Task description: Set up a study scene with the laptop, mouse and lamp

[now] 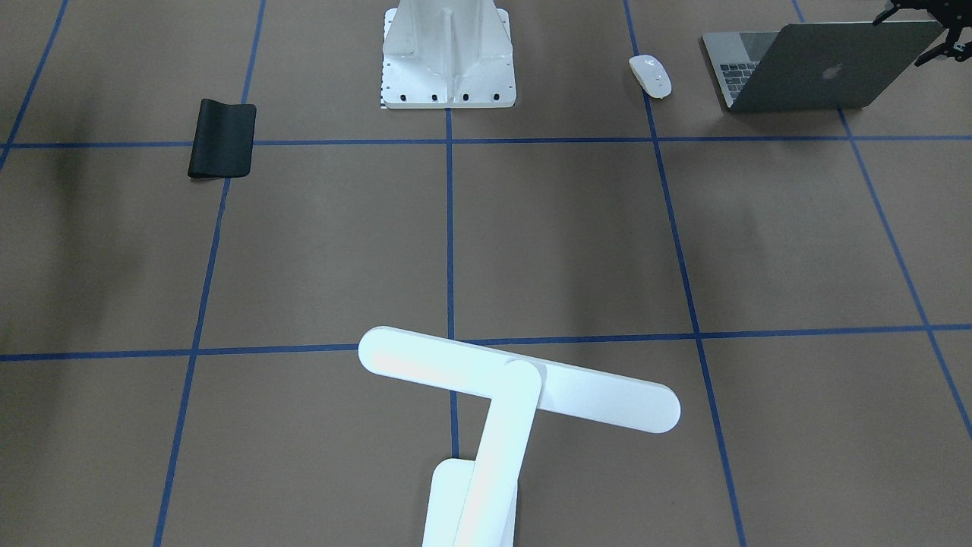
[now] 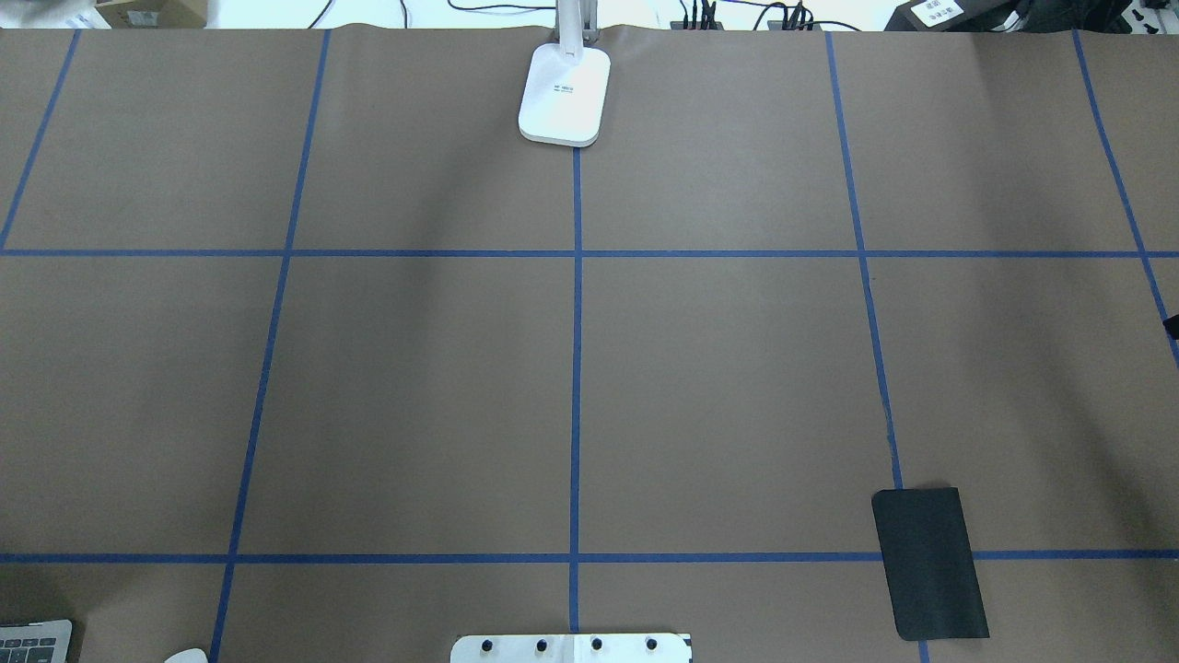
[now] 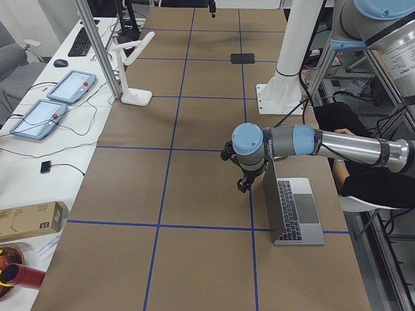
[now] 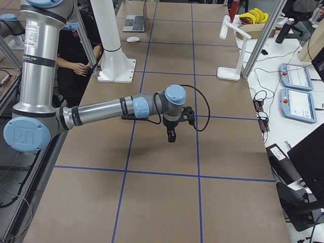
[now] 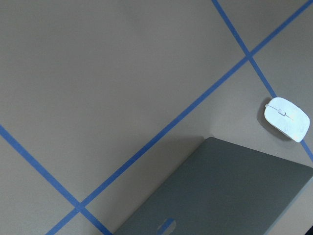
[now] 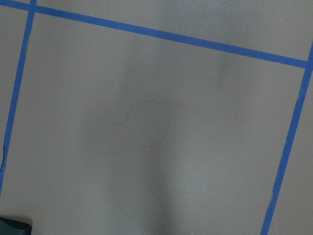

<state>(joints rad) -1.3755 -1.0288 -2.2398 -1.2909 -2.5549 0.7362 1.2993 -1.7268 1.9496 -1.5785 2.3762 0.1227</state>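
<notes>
The laptop (image 1: 820, 68) was seen standing open at the near corner of the worktop (image 1: 569, 228) on the robot's left. The mouse (image 1: 651, 76) lay just beside it, apart from it. The lamp (image 1: 516, 380) stood at the far edge, at the middle, well apart from both.

The laptop was judged stiff, fairly heavy for its thinness and smooth-skinned. Its hinged lid was expected to swing if pushed, so a hold across the thin edge of the base or lid was thought best, with care for the screen. The glossy mouse was judged light and slippery, best pinched across its narrow sides. The lamp was judged top-heavy and jointed, best taken by its flat arm or pushed at its base.

The left gripper (image 1: 910, 34) was placed at the lid's upper corner. Its jaws appeared to be parted, though only the tips were shown at the picture's edge. The right gripper (image 4: 171, 137) was held over bare worktop, and its jaws were open.

An apple logo (image 1: 833, 72) was shown on the lid. Small dark print was seen on the lamp base (image 2: 564, 89), too small to be read.
</notes>
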